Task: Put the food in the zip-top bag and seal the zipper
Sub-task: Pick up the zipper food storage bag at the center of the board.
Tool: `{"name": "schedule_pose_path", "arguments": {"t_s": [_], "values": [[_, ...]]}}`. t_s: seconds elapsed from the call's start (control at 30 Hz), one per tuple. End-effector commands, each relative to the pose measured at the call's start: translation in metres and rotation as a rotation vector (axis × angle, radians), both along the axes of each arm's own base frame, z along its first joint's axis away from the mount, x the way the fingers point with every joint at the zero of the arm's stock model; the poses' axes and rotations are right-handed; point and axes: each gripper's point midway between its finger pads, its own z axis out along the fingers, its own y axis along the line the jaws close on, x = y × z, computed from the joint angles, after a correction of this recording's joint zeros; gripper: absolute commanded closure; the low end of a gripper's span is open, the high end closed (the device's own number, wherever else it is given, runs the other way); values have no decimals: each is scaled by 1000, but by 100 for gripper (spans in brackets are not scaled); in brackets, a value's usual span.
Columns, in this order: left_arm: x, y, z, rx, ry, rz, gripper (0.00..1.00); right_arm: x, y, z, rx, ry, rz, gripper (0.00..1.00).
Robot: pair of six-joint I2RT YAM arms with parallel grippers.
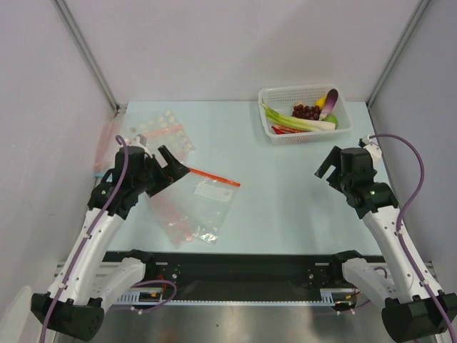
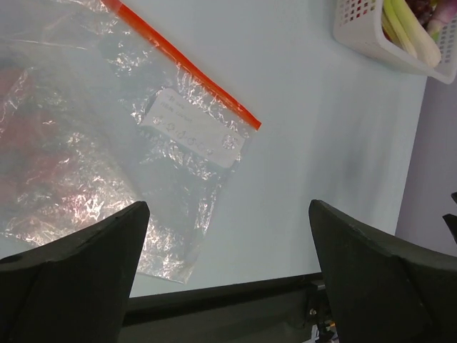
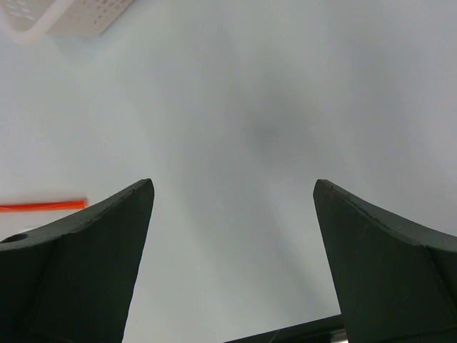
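Note:
The clear zip-top bag (image 1: 203, 204) lies flat on the table left of centre, with a white label (image 1: 213, 190) and a red-orange zipper (image 1: 214, 176) along its far edge. In the left wrist view the bag (image 2: 171, 171), its zipper (image 2: 186, 68) and label (image 2: 193, 128) lie ahead and to the left. The scallion (image 1: 296, 121) and the dark grapes (image 1: 307, 111) lie in the white basket (image 1: 307, 88) at the back right. My left gripper (image 1: 171, 168) is open and empty over the bag's left part (image 2: 227, 207). My right gripper (image 1: 327, 166) is open and empty over bare table (image 3: 233, 184).
Clear bags with pink-red dots lie behind the left arm (image 1: 163, 132) and under the zip-top bag (image 1: 175, 218). The basket also holds a yellow fruit (image 1: 322, 101), a green fruit (image 1: 331, 118) and a red pepper (image 1: 284, 130). Grey walls close in left, right and behind.

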Motion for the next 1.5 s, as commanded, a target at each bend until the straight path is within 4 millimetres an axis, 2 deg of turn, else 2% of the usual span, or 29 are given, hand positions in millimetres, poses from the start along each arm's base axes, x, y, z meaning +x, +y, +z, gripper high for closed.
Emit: {"name": "schedule_pose_path", "arguments": {"t_s": [0.0,0.23,0.37,0.4,0.47,0.53,0.57,0.6,0.67,0.8,0.87,0.9,0.97,1.0,1.03,1.1,1.13,1.2,1.27,1.47], "values": [[13,1,-1,4,19,51,0,1,-8,12,-35,-19,-32,0],[16,0,-30,-22,210,177,0,0,-2,23,-10,-63,7,0],[24,-1,-43,-5,281,282,0,0,-3,26,-30,-80,23,0],[28,-3,-39,-10,280,293,0,0,-3,26,-34,-81,22,0],[33,-10,-48,2,321,315,0,0,-2,25,-31,-75,28,0],[39,-18,-47,13,330,319,0,0,0,27,-28,-73,40,0],[44,-20,-59,47,364,326,2,0,1,29,-27,-75,47,0],[47,-27,-58,52,369,314,6,2,1,30,-26,-81,47,0],[52,-34,-69,65,409,323,6,5,4,29,-26,-84,59,0],[64,-48,-107,86,522,360,6,12,7,32,-22,-91,62,0],[75,-53,-109,81,527,375,6,13,7,34,-18,-94,61,0],[77,-54,-121,117,552,383,6,13,7,34,-16,-96,60,0],[85,-58,-124,134,556,390,6,12,8,34,-13,-97,62,0],[92,-62,-119,133,541,388,6,12,8,35,-10,-99,60,0],[96,-64,-130,155,556,392,6,11,8,34,-8,-97,61,0],[105,-71,-129,155,553,389,6,11,7,34,-7,-98,56,0],[107,-74,-141,172,579,388,6,10,7,32,-10,-93,56,0],[113,-78,-144,183,592,386,7,10,7,32,-7,-95,56,0],[114,-80,-156,211,621,399,7,10,8,33,-5,-99,59,0],[107,-79,-172,260,681,468,10,9,8,34,-2,-103,63,0]]}}
